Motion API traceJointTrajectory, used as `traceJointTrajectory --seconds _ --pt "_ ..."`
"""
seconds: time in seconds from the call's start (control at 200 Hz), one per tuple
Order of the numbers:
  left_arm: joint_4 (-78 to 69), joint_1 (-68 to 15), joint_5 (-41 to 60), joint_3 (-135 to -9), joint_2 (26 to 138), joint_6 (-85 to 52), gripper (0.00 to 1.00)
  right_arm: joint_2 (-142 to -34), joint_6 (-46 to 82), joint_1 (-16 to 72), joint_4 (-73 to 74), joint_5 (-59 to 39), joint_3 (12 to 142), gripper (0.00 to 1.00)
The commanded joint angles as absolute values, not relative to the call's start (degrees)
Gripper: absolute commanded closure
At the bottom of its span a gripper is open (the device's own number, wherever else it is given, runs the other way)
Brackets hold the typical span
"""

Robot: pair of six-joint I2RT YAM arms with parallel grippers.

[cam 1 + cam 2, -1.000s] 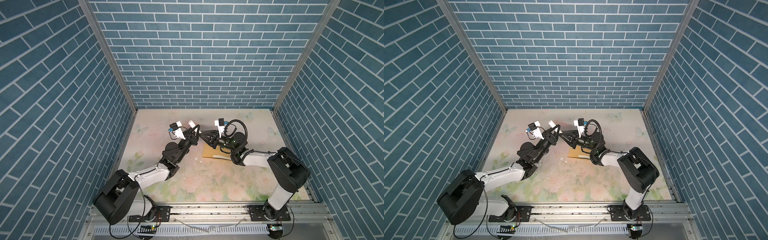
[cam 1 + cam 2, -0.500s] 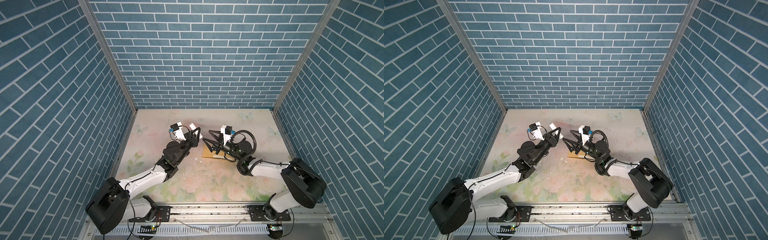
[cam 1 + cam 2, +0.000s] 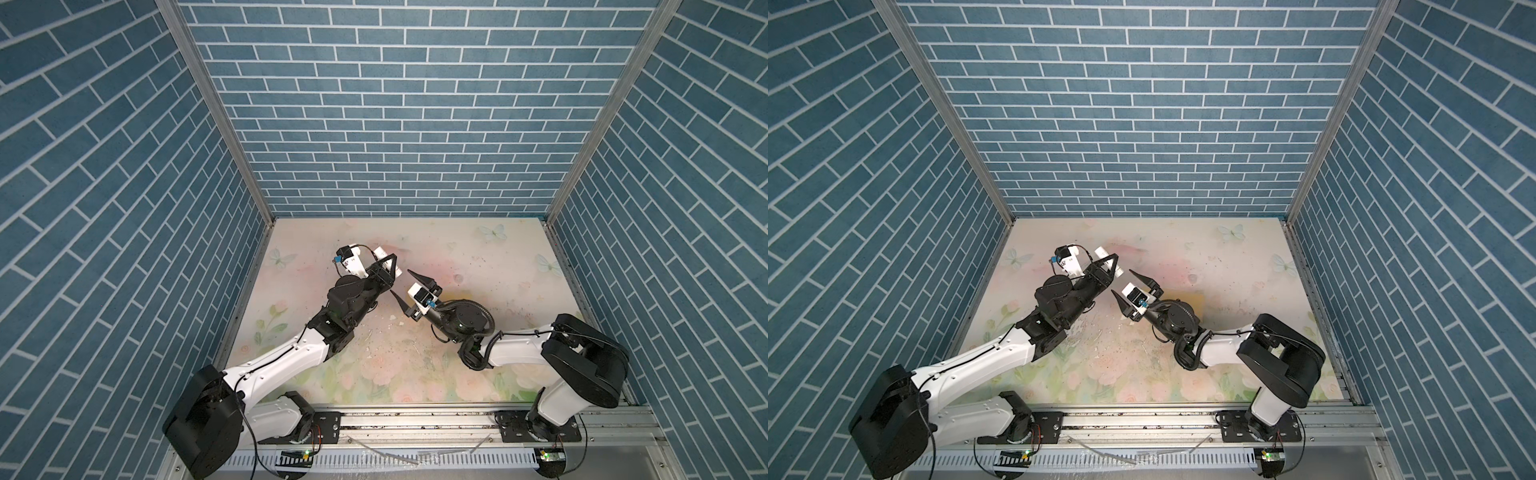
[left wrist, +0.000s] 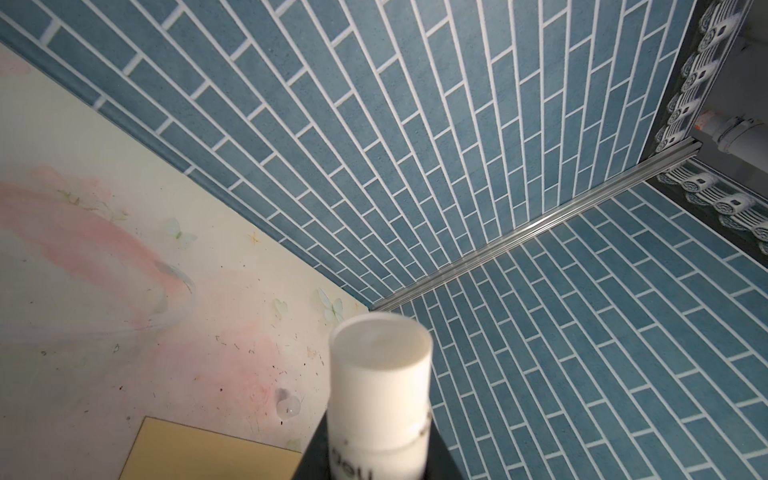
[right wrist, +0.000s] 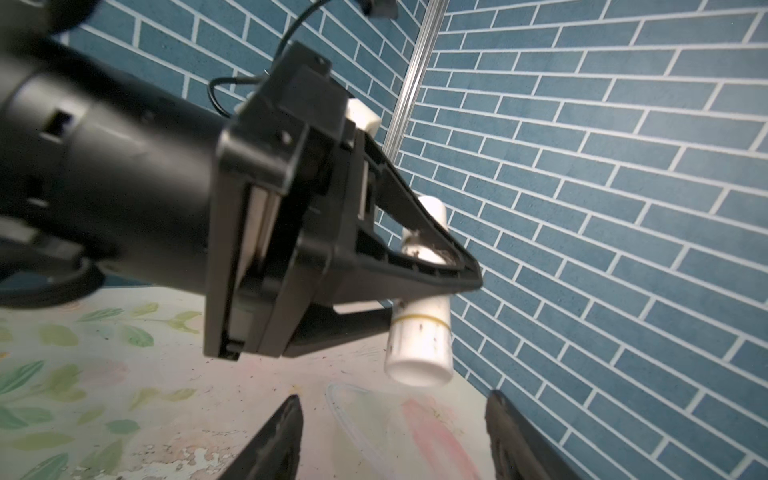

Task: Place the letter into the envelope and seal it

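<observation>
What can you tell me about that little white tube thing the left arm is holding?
The small white plastic cylindrical stick looks like a smooth, matte tube with flat round ends, a thin yellowish ring around its body, dark specks on it and some partly hidden dark print. It is clamped crosswise between the black fingers of the left pincer, both ends sticking out. It is held in the air above the floral table, touching only the pincer. In both top views just its white ends show.

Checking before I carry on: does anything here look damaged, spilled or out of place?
The mat looks scuffed, with peeling patches and dark specks near its middle. The white stick clamped in the left gripper is smudged with dark grime. Nothing else stands out.
</observation>
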State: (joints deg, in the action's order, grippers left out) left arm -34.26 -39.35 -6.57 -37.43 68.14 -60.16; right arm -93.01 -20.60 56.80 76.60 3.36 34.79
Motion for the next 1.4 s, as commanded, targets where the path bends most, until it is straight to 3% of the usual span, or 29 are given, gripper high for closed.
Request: traceJointTrajectory --seconds 0.0,0.52,0.79,0.965,1.19,1.395 --pt "-34.48 -39.46 -6.59 -38.75 68.53 -61.08 1.0 -94.22 -26.52 57.12 80.16 7.19 37.93 0.35" --pt "-36.15 -39.46 -5.68 -38.32 69.23 -61.62 1.0 -96.78 -24.37 57.3 80.07 8.26 40.34 0.71" --pt "-37.89 -39.46 -4.56 -37.75 69.62 -60.0 1.0 -95.18 -18.3 57.22 79.87 8.95 40.78 0.98" --pt "-47.62 -39.45 -3.68 -35.23 71.23 -54.89 1.0 -91.07 1.47 53.8 75.66 6.71 41.36 1.0" --pt "-62.66 -39.46 0.96 -32.86 75.19 -50.37 1.0 -85.71 35.44 43.52 64.4 -8.17 44.18 1.0" --pt "-63.53 -39.46 1.93 -33.05 76.1 -49.51 1.0 -87.99 51.26 38.31 68.02 -21.04 45.74 1.0"
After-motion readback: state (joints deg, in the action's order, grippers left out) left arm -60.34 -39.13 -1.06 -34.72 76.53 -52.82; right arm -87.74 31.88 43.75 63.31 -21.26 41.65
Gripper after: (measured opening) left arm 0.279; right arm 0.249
